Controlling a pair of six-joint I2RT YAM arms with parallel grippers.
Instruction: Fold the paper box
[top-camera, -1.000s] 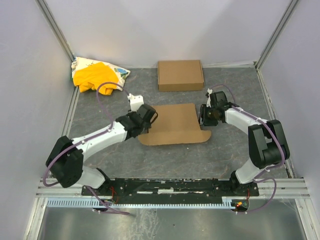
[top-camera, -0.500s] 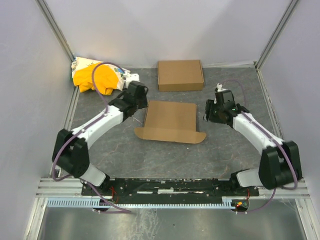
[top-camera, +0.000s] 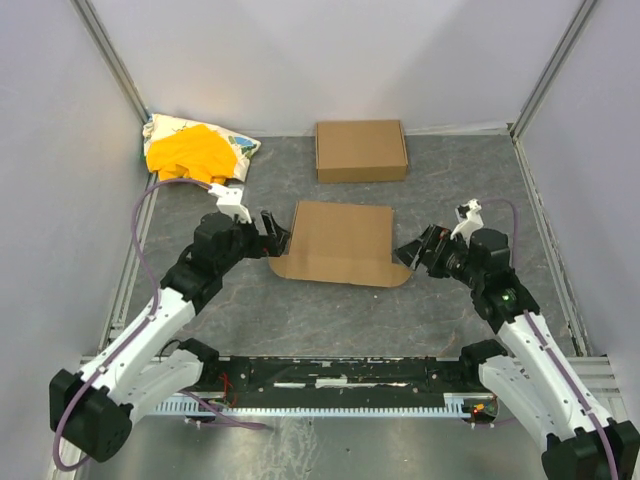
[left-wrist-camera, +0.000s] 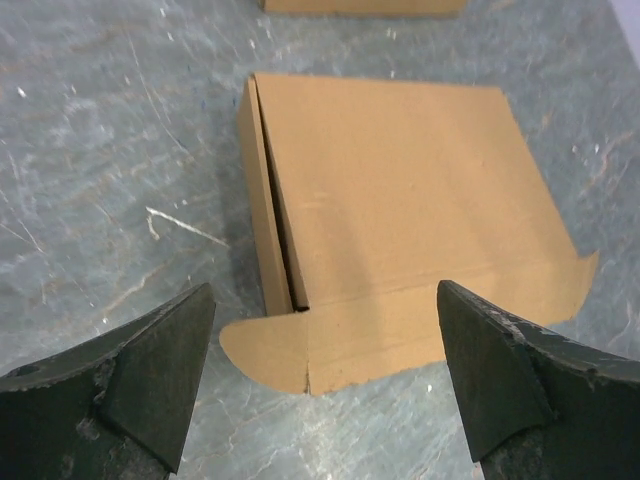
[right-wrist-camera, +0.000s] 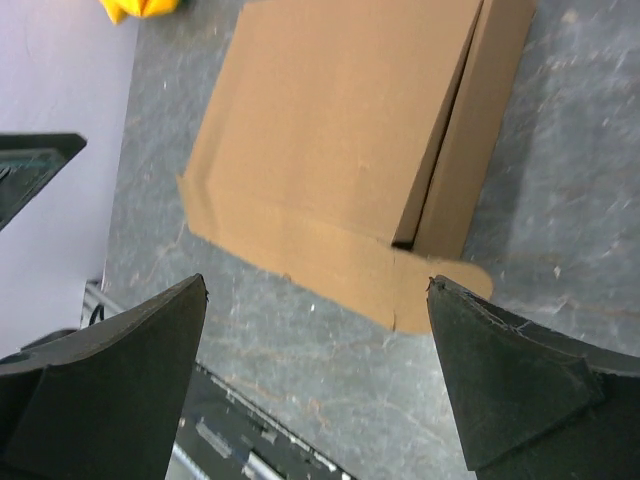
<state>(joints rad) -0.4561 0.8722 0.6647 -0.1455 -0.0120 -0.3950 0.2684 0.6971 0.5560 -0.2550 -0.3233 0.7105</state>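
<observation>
L gripper (top-camera: 272, 232) has its two fingers spread wide w/ nothing in them. R gripper (top-camera: 412, 250) is the same: wide apart and holding nothing. Seen from above, w/ 12 at the far wall, the box (top-camera: 340, 240) lies in the middle of the table (top-camera: 330, 322). L gripper sits just beside it at 9 and R gripper just beside it at 3. Neither one touches it.

The lid is down flat. One long flap (top-camera: 340, 273) sticks out flat at 6, w/ a round tab (left-wrist-camera: 262, 347) at each end. On the side at 9 a thin dark gap (left-wrist-camera: 286, 250) shows under the lid.

I think the flap is the bit left to do. To do it well, one gripper should press the lid down near 6 so the box can't slide. The other should bend the flap along its crease, tabs first, then push it into the front. Go slow, since thin card can crumple.

Vs a sec ago: both grippers were right up at the box sides at 9 & 3, & the box was turned a bit. Half a sec ago they were lower. Now both arms have moved up. The box looks the same as half a sec ago.
</observation>
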